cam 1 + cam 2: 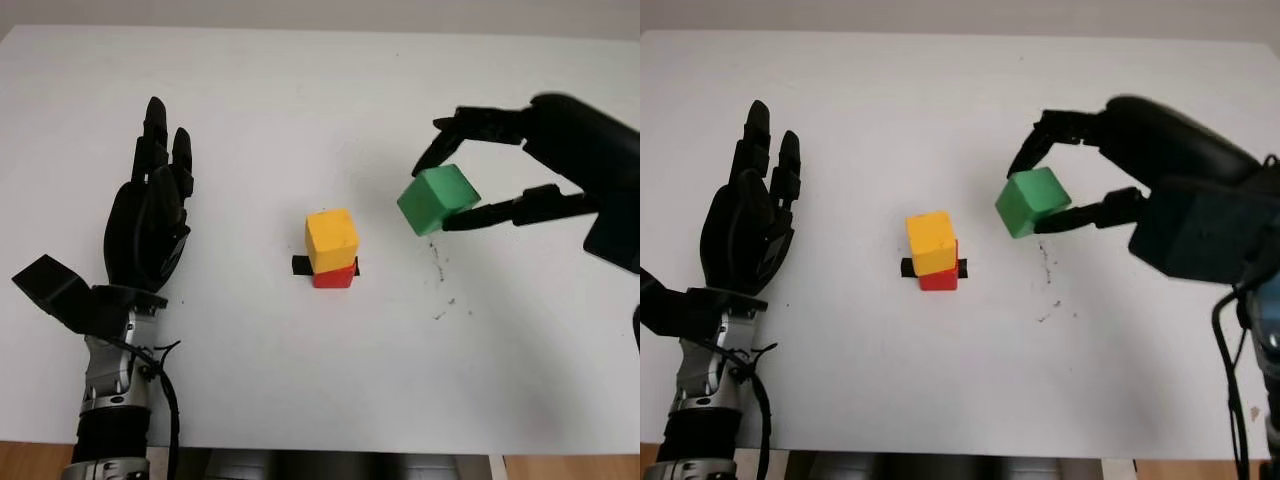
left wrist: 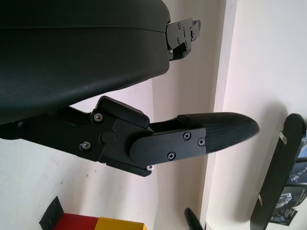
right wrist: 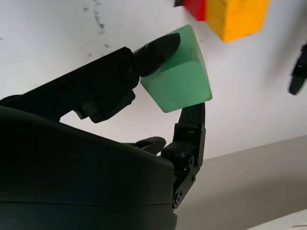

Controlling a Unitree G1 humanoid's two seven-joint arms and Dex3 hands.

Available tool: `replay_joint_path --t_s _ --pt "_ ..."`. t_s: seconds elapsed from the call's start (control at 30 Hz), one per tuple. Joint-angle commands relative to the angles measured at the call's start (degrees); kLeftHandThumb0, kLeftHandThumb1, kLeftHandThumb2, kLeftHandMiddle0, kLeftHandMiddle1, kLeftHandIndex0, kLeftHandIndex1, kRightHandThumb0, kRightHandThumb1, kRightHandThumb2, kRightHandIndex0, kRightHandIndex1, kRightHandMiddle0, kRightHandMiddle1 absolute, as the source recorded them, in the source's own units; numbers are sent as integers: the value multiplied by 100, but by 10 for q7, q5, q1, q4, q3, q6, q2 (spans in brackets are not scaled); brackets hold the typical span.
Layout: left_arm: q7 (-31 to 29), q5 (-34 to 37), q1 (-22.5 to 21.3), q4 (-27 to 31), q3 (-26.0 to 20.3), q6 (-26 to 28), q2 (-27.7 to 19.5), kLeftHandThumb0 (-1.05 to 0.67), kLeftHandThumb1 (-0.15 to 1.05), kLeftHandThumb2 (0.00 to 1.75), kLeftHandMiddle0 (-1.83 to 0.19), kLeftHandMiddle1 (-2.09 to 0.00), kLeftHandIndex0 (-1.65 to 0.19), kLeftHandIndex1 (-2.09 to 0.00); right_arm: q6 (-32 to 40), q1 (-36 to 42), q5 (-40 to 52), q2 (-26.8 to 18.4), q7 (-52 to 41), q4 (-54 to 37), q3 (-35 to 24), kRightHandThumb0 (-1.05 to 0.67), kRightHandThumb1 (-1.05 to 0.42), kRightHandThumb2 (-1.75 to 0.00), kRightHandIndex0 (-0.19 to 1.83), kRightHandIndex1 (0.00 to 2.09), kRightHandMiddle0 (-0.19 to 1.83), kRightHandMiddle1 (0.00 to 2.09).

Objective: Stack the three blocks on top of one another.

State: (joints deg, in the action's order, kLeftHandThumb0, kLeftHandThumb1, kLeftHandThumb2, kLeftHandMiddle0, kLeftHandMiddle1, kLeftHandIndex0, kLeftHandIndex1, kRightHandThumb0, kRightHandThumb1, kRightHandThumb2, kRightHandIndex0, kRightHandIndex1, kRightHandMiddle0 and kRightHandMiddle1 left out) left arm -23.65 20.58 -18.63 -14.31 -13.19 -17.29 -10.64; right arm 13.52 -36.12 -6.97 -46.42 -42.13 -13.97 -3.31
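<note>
White counter (image 1: 300, 380), with a yellow block (image 1: 331, 239) already sitting on a red block (image 1: 334, 276) at its middle, over a black patch (image 1: 300, 265). Right hand (image 1: 462, 180) clamped on the green block (image 1: 437, 199), held tilted in the air just beside the pair. Left hand (image 1: 150, 215) open, well apart. Best to level the green block first, bring it squarely over the yellow, lower gently, then let go without nudging the stack.

Right hand (image 1: 470, 170) clamped, left hand (image 1: 150, 215) open
</note>
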Motion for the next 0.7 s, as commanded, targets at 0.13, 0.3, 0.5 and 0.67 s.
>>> replay_joint_path --t_s 0.13,0.3,0.5,0.67 --pt "-2 4 2 2 2 3 4 -83 105 58 19 0 19 0 24 -136 -5 1 -42 49 65 -35 -79 -4 50 9 81 86" --pt "-3 2 -1 -2 2 -4 5 -83 105 59 19 0 19 0 9 -211 -26 18 -60 89 110 -37 -77 -5 53 9 87 88" --pt "-3 4 0 -1 2 -1 6 -84 105 57 19 0 19 0 18 -247 -40 46 -72 112 142 -41 -80 -6 53 7 68 121" --pt "-2 4 2 1 1 0 8 -84 105 57 19 0 19 0 11 -234 -54 67 -59 102 152 -43 -83 -6 52 6 59 137"
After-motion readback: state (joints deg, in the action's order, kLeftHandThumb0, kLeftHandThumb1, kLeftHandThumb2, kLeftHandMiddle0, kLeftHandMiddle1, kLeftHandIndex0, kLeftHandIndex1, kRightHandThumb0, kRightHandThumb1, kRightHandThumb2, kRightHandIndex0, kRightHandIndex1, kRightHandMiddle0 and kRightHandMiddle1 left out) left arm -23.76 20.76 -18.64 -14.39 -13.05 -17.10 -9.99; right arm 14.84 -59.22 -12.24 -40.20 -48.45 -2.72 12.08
